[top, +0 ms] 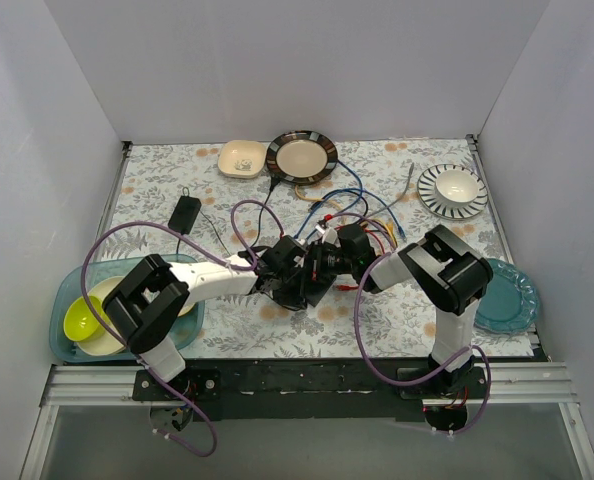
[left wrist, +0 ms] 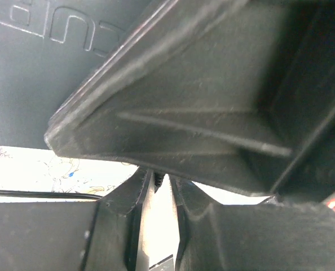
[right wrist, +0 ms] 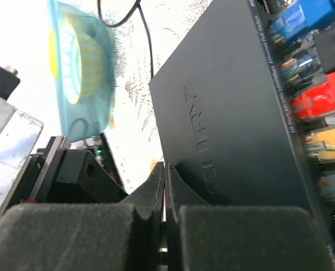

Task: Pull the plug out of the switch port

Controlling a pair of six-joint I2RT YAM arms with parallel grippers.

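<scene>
This looks like a robotics lab test cell: plain white panel walls (top: 307,70) box in the bench (top: 397,335) on three sides, a floral-print cloth (top: 157,195) covers it, and a black metal rail (top: 307,380) along its near edge carries the black-and-white left arm (top: 202,280) and right arm (top: 447,270).

Switch (right wrist: 224,113) top, just beyond right gripper (right wrist: 163,169): embossed logo (right wrist: 197,148), apparently "CUDY".
Switch edge by sockets, up-right of gripper: small print (right wrist: 273,79), "10-Port 10/100… Ethernet PoE Switch", partly legible.
Left wrist view: embossed logo (left wrist: 49,28) upside down, cropped, up-left of left gripper (left wrist: 161,183).
</scene>
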